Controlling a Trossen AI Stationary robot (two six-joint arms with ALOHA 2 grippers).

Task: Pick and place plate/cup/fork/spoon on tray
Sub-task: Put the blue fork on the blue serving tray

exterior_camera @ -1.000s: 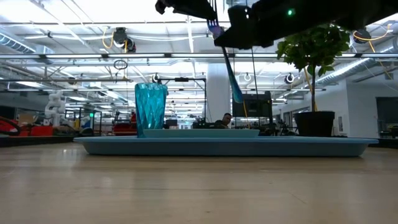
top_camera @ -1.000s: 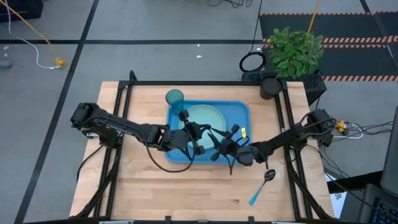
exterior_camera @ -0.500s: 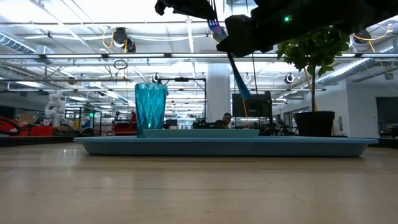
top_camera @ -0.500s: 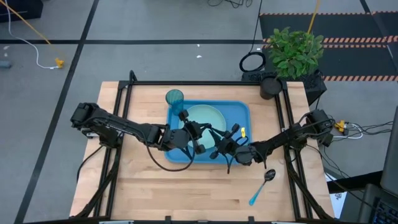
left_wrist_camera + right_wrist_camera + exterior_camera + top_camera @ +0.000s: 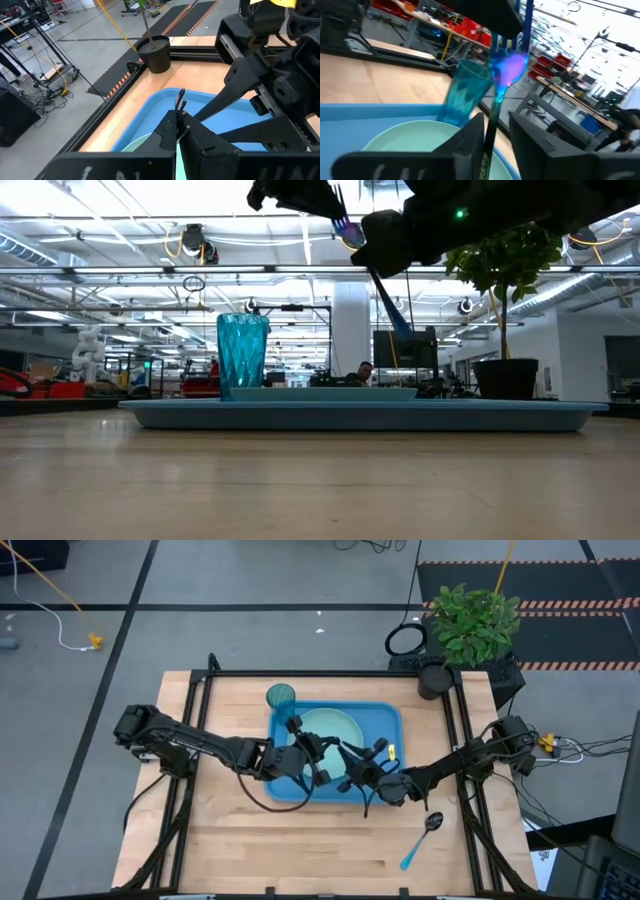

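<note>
Change: the slim fork with the light blue handle (image 5: 385,300) now slants more than a second ago; in the low view its lower handle end has swung away from the cup, while the upper end stays where it was. Both arms have barely shifted.
Fork: you see it in the air above the tray, tined end up, handle pointing down at a slant, touching nothing below.
Left pincer (image 5: 318,760): clamped narrow on the fork near its tined end; the tines (image 5: 180,100) stick out past its tips.
Right pincer (image 5: 352,774): just beside the left one, over the middle of the tray, with the handle (image 5: 492,125) running through it; you cannot tell whether it grips.
Tray: the large bright blue rectangular tray (image 5: 385,715) lies towards the table's far edge.
Plate: the round pale mint-green plate (image 5: 330,725) lies in the tray.
Cup: the translucent teal tumbler (image 5: 281,697) stands at the tray's far left corner.
Spoon: the blue-handled spoon with the dark oval bowl (image 5: 420,840) lies on the wooden table (image 5: 230,840) near its right edge, apart from the tray.
Beyond: a potted green plant (image 5: 470,620) stands at the table's far right corner.
</note>
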